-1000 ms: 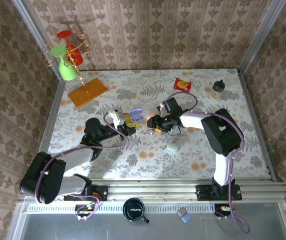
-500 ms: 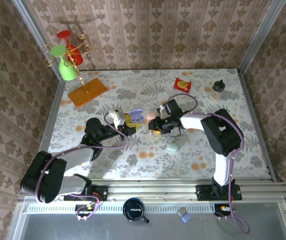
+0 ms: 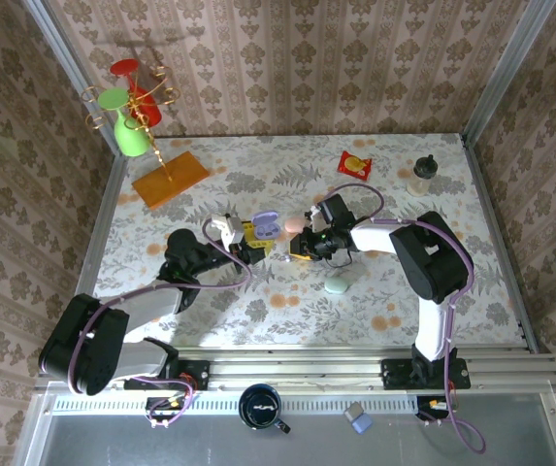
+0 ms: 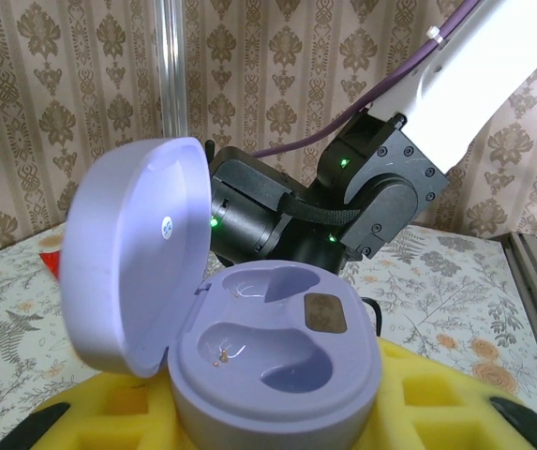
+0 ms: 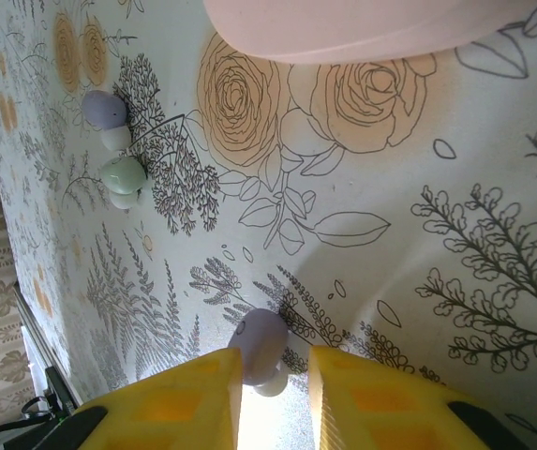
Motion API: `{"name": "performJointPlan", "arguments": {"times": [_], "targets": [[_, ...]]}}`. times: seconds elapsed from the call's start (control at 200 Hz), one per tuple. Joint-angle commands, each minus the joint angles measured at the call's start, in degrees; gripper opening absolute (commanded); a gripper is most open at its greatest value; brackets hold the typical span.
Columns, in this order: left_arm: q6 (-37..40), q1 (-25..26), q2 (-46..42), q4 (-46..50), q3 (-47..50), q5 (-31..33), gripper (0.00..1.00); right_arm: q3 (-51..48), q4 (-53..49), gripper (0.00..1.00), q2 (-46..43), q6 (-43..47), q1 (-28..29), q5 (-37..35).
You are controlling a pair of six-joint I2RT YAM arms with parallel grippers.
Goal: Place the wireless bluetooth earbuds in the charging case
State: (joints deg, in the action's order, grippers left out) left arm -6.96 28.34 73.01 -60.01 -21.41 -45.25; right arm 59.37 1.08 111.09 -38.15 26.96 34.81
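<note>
Earbud (image 5: 261,349) sits inside right claw (image 5: 275,377) — left claw (image 4: 273,414) grips open case (image 4: 277,349).

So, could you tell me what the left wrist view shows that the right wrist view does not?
Left wrist: the open lilac charging case, wells empty, gripped by the left hand. Right wrist: a lilac earbud between the fingers of the right hand, two more buds beyond, a pink case edge. Both: the floral table and yellow finger pads.

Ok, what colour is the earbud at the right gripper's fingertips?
The earbud is pale lilac with a whitish tip; the right wrist view shows it best.
</note>
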Motion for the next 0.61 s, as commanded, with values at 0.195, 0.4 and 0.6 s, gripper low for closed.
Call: {"name": "performJointPlan", "arguments": {"times": [0.195, 0.4, 0.6], "targets": [[-0.3, 0.4, -1.2, -1.0, -1.4, -1.5, 0.28, -0.5, 0.1, 0.3, 0.1, -0.6, 0.5, 0.8], [-0.1, -1.2, -1.3, -0.4, -0.2, 3.7, 0.26, 0.3, -5.2, 0.35, -4.8, 2.2, 2.3, -7.1], [-4.5, -8.6, -0.2, -5.0, 1.7, 8.0, 0.25, 4.3, -13.2, 0.43, -5.9, 4.9, 7.2, -21.3]]}}
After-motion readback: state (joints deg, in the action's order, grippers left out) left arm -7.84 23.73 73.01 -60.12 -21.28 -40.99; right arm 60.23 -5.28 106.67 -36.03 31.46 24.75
